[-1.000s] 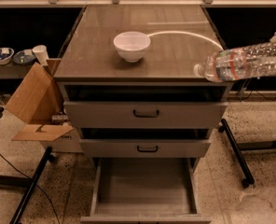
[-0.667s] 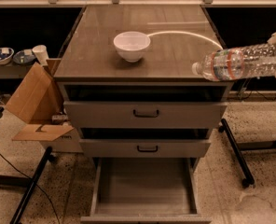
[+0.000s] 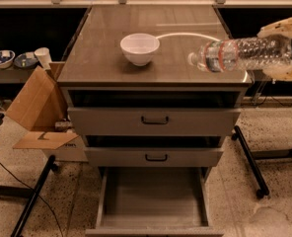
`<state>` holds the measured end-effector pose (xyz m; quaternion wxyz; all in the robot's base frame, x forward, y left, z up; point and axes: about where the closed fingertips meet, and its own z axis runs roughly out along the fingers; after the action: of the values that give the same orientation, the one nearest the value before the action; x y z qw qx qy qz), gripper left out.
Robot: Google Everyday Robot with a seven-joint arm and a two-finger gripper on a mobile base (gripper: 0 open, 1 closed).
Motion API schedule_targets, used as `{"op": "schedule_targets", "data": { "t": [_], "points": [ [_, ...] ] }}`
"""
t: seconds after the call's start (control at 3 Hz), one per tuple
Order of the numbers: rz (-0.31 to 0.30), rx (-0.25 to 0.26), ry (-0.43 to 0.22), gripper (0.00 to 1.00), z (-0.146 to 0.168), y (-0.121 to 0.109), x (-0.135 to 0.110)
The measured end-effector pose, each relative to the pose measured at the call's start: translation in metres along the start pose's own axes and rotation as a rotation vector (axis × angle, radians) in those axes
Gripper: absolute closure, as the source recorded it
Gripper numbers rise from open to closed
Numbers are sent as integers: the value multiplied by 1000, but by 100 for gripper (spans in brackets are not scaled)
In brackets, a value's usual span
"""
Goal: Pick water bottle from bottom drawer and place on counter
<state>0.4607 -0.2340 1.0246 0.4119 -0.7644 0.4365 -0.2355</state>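
The water bottle (image 3: 242, 53) is clear and crinkled, with a white cap and a red-and-blue label band. It lies sideways in the air, cap pointing left, over the right edge of the counter (image 3: 101, 58). My gripper (image 3: 283, 51) comes in from the right edge and is shut on the bottle's base end, one pale finger above and one below. The bottom drawer (image 3: 153, 199) stands pulled open below, its grey-brown floor bare.
A white bowl (image 3: 139, 48) stands on the counter left of centre. The two upper drawers with black handles (image 3: 154, 120) sit slightly open. An open cardboard box (image 3: 35, 110) stands at the left of the cabinet. Black frame legs with castors (image 3: 249, 164) stand at the right.
The bottle and gripper have shifted slightly left and farther back over the counter's right edge. Nothing else has moved.
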Motion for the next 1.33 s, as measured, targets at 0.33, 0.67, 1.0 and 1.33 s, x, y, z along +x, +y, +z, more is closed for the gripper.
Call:
{"op": "schedule_targets", "data": {
  "t": [0.33, 0.67, 1.0, 1.33],
  "points": [
    [26, 8, 45, 100, 26, -16, 13],
    [72, 16, 82, 100, 54, -33, 36],
    [135, 37, 114, 100, 82, -51, 58],
    [193, 52, 124, 100, 112, -67, 69]
  ]
}}
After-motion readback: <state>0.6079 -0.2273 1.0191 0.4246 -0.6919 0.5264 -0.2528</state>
